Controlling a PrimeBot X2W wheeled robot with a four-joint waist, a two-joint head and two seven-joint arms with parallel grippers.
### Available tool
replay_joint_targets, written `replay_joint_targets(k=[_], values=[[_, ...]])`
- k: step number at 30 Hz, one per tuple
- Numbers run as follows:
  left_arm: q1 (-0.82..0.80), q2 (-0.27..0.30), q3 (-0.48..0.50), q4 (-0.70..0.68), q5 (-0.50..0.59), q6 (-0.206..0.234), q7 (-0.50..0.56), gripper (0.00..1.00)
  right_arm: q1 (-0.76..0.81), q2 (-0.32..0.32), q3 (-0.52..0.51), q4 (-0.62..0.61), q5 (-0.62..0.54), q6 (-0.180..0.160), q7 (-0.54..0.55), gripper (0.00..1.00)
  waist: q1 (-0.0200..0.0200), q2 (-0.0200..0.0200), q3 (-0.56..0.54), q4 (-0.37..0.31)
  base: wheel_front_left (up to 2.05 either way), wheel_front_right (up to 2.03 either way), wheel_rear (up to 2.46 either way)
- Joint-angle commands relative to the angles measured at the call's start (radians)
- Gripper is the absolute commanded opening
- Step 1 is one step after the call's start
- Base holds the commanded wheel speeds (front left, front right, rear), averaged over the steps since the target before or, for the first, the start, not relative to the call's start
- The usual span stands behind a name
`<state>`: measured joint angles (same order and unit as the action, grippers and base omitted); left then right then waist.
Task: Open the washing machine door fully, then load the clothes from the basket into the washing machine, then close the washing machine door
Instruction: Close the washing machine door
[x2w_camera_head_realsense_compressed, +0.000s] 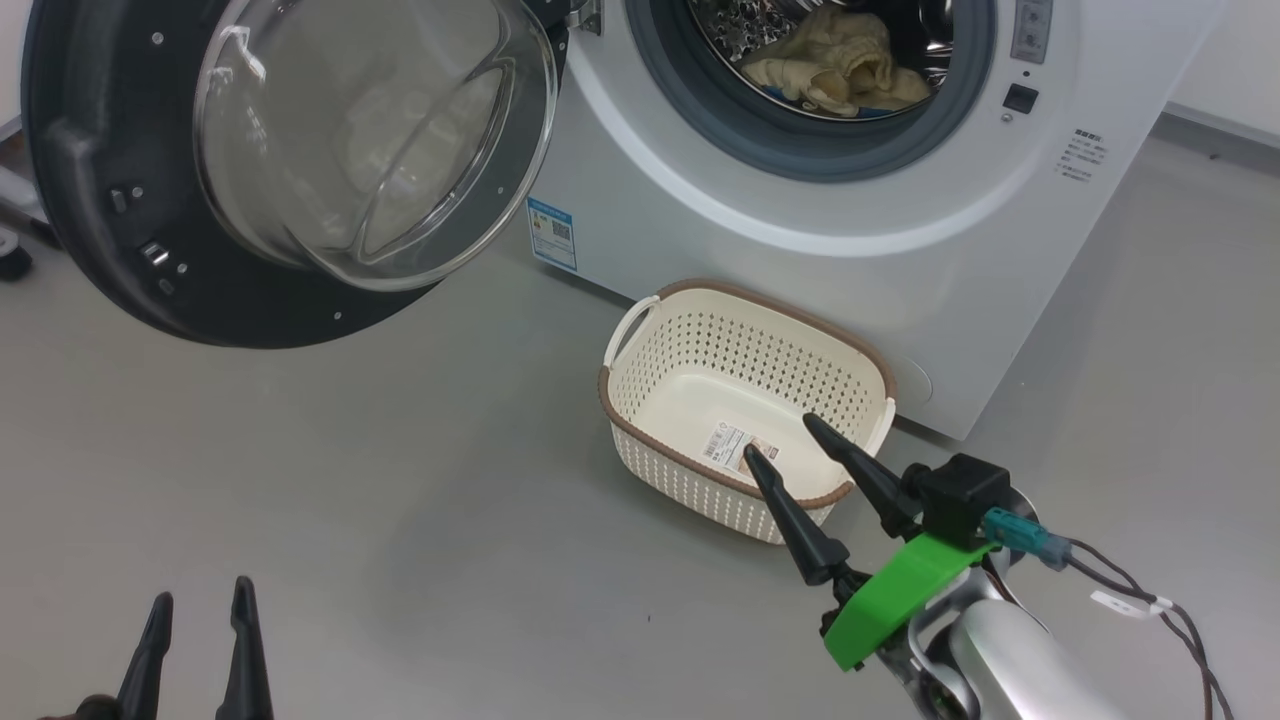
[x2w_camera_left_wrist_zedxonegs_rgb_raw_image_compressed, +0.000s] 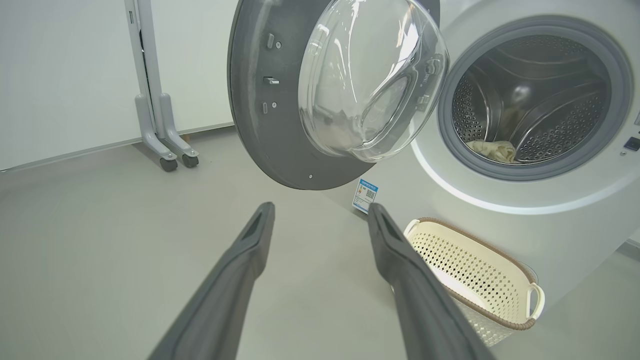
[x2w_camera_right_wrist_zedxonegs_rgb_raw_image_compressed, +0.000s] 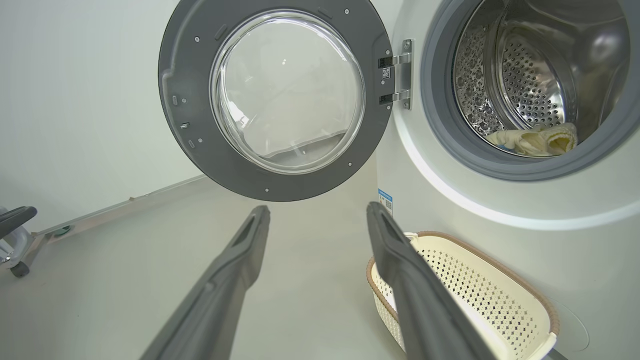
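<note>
A: Door state?
B: The washing machine door (x2w_camera_head_realsense_compressed: 100, 200) hangs wide open, left of the washing machine (x2w_camera_head_realsense_compressed: 800, 230); clothes (x2w_camera_head_realsense_compressed: 840, 60) lie in its drum (x2w_camera_head_realsense_compressed: 740, 30).
A: Rest?
B: The basket (x2w_camera_head_realsense_compressed: 640, 400) sits at the machine's front, label (x2w_camera_head_realsense_compressed: 735, 445) inside. The left gripper (x2w_camera_head_realsense_compressed: 202, 590) and right gripper (x2w_camera_head_realsense_compressed: 779, 435) spread, holding nothing

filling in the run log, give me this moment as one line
door open | clothes in washing machine | basket no clothes inside | left gripper open | right gripper open by basket | next: close door
</note>
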<state>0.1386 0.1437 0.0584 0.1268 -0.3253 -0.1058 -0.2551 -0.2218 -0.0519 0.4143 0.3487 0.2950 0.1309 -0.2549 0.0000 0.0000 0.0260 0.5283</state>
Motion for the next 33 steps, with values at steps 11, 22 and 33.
replay_joint_targets(k=[11,22,33], values=[[-0.040,0.005,0.045,-0.027,0.020,-0.006,-0.007,1.00,-0.034,0.002,0.019,-0.027,0.004,0.000,-0.007,1.00,0.0000,0.0000,-0.014,-0.005,0.00,0.00,0.00],[-0.042,0.000,0.047,-0.027,0.022,-0.007,-0.007,1.00,-0.033,0.002,0.017,-0.025,0.001,0.000,-0.007,1.00,0.0000,0.0000,-0.014,-0.006,0.00,0.00,0.00],[-0.043,-0.009,0.060,-0.027,0.016,-0.010,-0.007,0.29,-0.028,0.002,0.007,-0.025,-0.010,0.000,-0.007,1.00,0.0000,0.0000,-0.006,-0.009,0.00,0.00,0.00]])
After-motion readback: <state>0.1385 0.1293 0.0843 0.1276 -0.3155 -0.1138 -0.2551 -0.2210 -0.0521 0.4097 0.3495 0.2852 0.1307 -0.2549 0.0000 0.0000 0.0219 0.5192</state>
